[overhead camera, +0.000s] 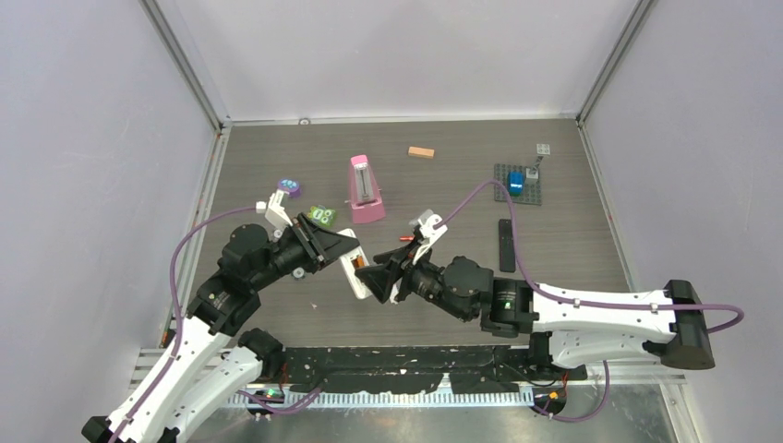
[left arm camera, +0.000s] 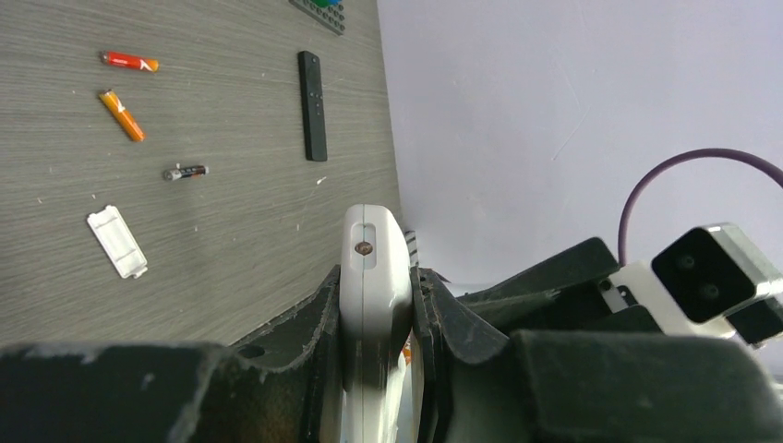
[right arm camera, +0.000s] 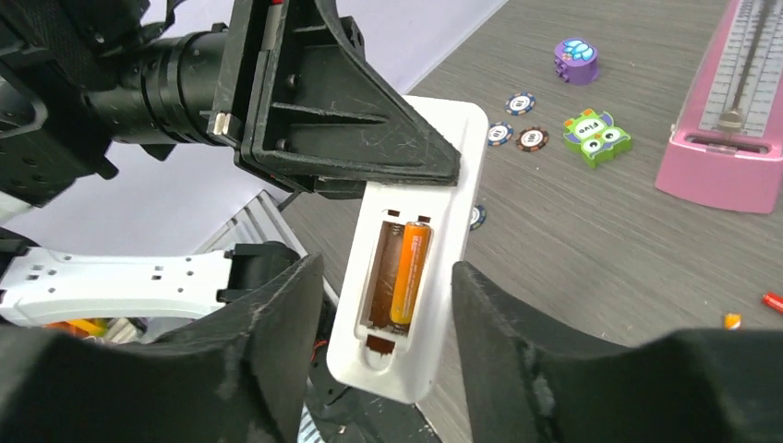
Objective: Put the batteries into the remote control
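The left gripper (left arm camera: 375,286) clamps the white remote (right arm camera: 462,166), with one finger overlapping its top. One battery (right arm camera: 411,272) sits in the remote's open bay. The right gripper (right arm camera: 383,268) is spread wide beside the remote and holds nothing. On the table lie a red battery (left arm camera: 129,62), an orange battery (left arm camera: 122,114), a dark battery (left arm camera: 186,172), the cover (left arm camera: 117,242) and a black remote (left arm camera: 313,104).

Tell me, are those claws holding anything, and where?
Left gripper clamps the white remote at the end opposite its battery bay; right gripper is open, holding nothing.
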{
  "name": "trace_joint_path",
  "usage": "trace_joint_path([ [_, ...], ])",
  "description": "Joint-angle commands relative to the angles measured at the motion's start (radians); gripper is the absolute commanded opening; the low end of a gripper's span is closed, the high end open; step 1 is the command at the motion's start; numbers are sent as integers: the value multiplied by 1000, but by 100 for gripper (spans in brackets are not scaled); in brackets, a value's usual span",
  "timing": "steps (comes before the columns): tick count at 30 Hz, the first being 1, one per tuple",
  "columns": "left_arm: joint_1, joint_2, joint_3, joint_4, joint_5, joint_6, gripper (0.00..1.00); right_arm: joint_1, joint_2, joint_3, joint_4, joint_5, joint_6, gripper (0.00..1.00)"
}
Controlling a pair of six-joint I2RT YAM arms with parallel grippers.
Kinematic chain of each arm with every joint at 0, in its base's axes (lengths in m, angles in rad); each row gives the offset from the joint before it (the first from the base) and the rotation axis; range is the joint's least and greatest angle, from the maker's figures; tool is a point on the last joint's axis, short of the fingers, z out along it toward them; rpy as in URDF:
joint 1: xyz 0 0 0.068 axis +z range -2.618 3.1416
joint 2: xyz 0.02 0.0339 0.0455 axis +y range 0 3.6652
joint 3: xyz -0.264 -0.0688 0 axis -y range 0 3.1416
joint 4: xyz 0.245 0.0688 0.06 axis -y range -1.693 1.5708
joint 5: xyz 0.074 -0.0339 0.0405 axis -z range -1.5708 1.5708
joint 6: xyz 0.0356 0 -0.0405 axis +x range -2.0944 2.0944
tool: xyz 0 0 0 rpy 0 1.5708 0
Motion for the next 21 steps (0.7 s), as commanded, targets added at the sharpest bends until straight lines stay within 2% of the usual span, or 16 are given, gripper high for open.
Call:
trace_joint_path([
  [1,-1,-10,43,61,30,63,0,1,-84,64,-89,47,147,64],
  [6,-2,-10,65,36,57,132,0,-55,-98,103,-279,-3,383,73],
  [11,-2,-2,79,47,110,170,0,-110,-78,88,-270,-167,491,83],
  [14,-1,8,77,82,155,169,0,-117,-61,86,-260,-206,576,87],
  [17,-2,20,71,106,188,150,0,-130,-57,41,-179,-260,690,90],
  [19,-2,20,55,141,207,122,0,-135,-61,-34,-30,-289,766,91],
  [21,-2,22,34,186,225,88,0,-141,-56,-60,20,-309,822,91],
])
